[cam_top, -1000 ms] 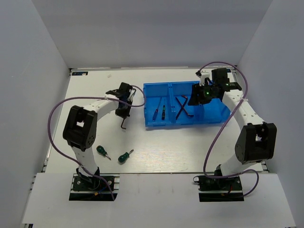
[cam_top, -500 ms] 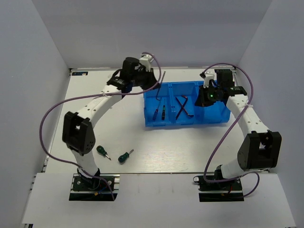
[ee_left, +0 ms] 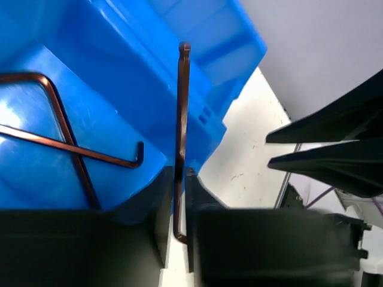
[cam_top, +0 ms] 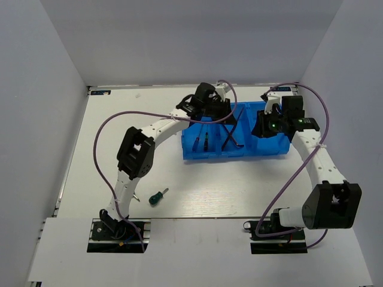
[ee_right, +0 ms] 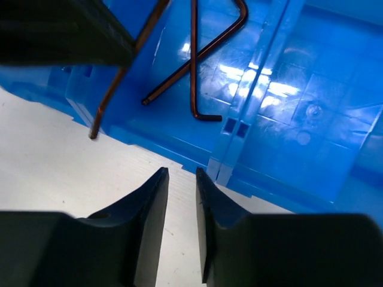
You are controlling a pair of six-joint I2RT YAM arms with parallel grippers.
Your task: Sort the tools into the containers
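Note:
My left gripper (cam_top: 226, 112) (ee_left: 178, 179) is shut on a dark L-shaped hex key (ee_left: 182, 107) (ee_right: 119, 78) and holds it above the middle compartment of the blue bin (cam_top: 230, 154) (ee_left: 119, 60) (ee_right: 311, 131). Two more hex keys (cam_top: 230, 137) (ee_left: 66, 149) (ee_right: 194, 60) lie crossed in that compartment. Two thin screwdrivers (cam_top: 200, 142) lie in the left compartment. A green-handled screwdriver (cam_top: 157, 196) lies on the table in front of the left arm. The other one is hidden behind that arm. My right gripper (cam_top: 261, 127) (ee_right: 182, 179) is slightly open and empty beside the bin's right compartment.
The right compartment (ee_right: 323, 107) shows nothing in it. White walls close the table on the left, back and right. Purple cables (cam_top: 102, 137) loop off both arms.
My left arm has swung right with the hex key, from the bin's back left corner to above the middle compartment. My right gripper has shifted slightly right.

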